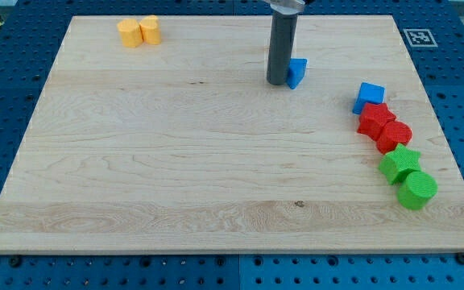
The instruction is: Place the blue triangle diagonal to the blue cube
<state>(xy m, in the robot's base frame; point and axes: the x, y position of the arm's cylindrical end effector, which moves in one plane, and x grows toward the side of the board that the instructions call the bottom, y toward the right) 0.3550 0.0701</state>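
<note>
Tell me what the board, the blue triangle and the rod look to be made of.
Board: pale wood, matte, with visible grain lines and a small dark knot.
Blue triangle: probably plastic, uniform saturated colour, dull sheen; perhaps printed, too small to tell.
Rod: dark, smooth, faint highlight along it, metal or plastic; my tip sits against the triangle's left side.
</note>
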